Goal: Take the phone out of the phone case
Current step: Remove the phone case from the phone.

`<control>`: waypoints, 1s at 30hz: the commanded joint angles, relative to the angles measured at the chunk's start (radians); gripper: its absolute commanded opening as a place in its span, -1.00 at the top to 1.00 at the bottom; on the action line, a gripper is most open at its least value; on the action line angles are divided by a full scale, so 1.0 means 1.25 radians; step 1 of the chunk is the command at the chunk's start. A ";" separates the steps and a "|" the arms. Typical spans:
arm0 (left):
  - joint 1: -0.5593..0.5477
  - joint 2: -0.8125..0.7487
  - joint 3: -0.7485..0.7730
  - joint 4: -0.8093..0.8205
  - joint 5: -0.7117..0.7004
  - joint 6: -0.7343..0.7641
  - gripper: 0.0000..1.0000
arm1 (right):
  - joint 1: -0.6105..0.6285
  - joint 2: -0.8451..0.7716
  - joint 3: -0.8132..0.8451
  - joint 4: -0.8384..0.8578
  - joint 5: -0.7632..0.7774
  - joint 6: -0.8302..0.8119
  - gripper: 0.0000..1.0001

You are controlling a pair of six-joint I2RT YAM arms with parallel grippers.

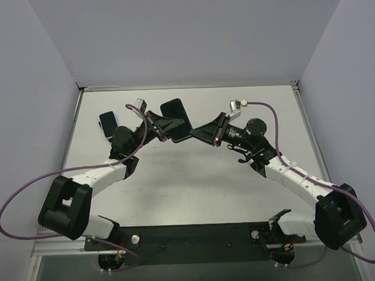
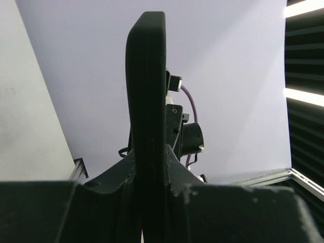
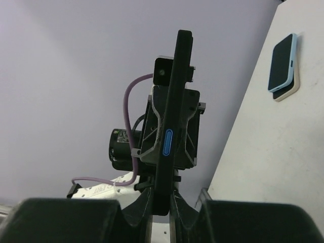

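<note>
You have both arms reaching in toward the far middle of the surface point(image 1: 195, 183), and they meet on one dark phone case point(image 1: 176, 116). Your left end effector point(image 1: 167, 126) is clenched on the case from the left. In the left wrist view its fingers point(image 2: 174, 177) press both faces of a thick, rounded black edge point(image 2: 147, 76) that stands upright against the pale wall. Your right end effector point(image 1: 198, 133) is clenched on the same slab from the right. In the right wrist view the case point(image 3: 177, 91) is seen edge-on, thin and leaning slightly right, with a blue oval button point(image 3: 168, 143) on its side. The slab runs down between the right end effector's two fingers point(image 3: 179, 205). From above, the case shows a flat black face and sits between the two wrists, held up rather than lying flat. None of the views lets you tell whether the phone is fully seated in the case or partly out of it. At the far left of the surface lie two stacked phones point(image 1: 108, 123). The top one is black with a light blue rim and rests on a cream one point(image 3: 282, 66), well apart from the case you hold. A purple cable point(image 1: 17, 202) loops out from each arm.
</note>
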 commanded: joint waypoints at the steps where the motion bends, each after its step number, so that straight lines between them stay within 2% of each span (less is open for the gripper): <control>1: 0.027 0.035 0.012 0.251 -0.044 -0.096 1.00 | -0.042 0.007 -0.033 0.359 0.005 0.165 1.00; 2: 0.024 0.040 0.016 0.271 -0.046 -0.112 1.00 | -0.042 0.019 -0.035 0.443 0.010 0.236 1.00; 5: 0.020 0.048 0.025 0.308 -0.051 -0.121 1.00 | -0.045 0.086 -0.032 0.575 0.022 0.345 1.00; 7: 0.019 0.043 0.027 0.318 -0.059 -0.121 1.00 | -0.045 0.110 -0.031 0.637 0.029 0.378 1.00; 13: 0.019 0.038 0.040 0.340 -0.081 -0.130 1.00 | -0.045 0.155 -0.042 0.708 0.058 0.441 1.00; 30: 0.017 -0.007 0.113 0.403 -0.113 -0.153 1.00 | -0.014 0.208 0.021 0.708 0.123 0.588 1.00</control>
